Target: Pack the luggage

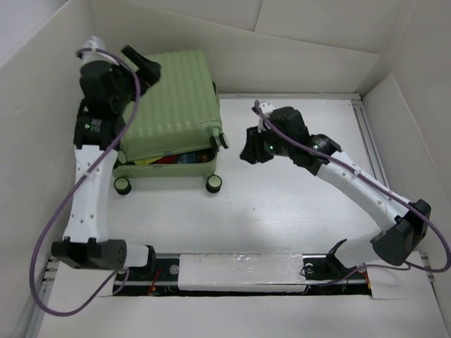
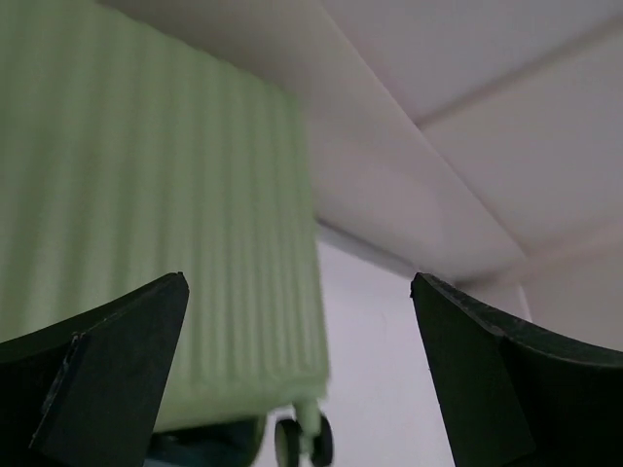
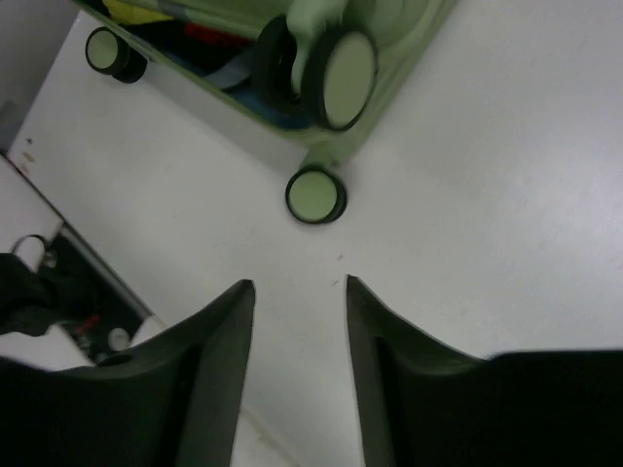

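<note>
The luggage [image 1: 173, 98] is a pale green ribbed suitcase lying at the back left. Its lid is lowered but slightly ajar, and red, yellow and blue items [image 1: 169, 159] show in the front gap. My left gripper [image 1: 144, 65] is open and empty above the lid's far left part; in the left wrist view [image 2: 300, 282] the ribbed lid [image 2: 146, 243] lies ahead of it. My right gripper [image 1: 246, 151] is open and empty, just right of the suitcase. In the right wrist view [image 3: 300, 284] it hovers over the table near a green wheel [image 3: 314, 195], with the suitcase's corner [image 3: 389, 24] beyond it.
White walls [image 1: 296, 49] enclose the table on three sides. A metal rail [image 1: 370, 141] runs along the right side. A white strip [image 1: 239, 271] lies between the arm bases at the near edge. The suitcase's front wheels [image 1: 213, 183] rest on the table.
</note>
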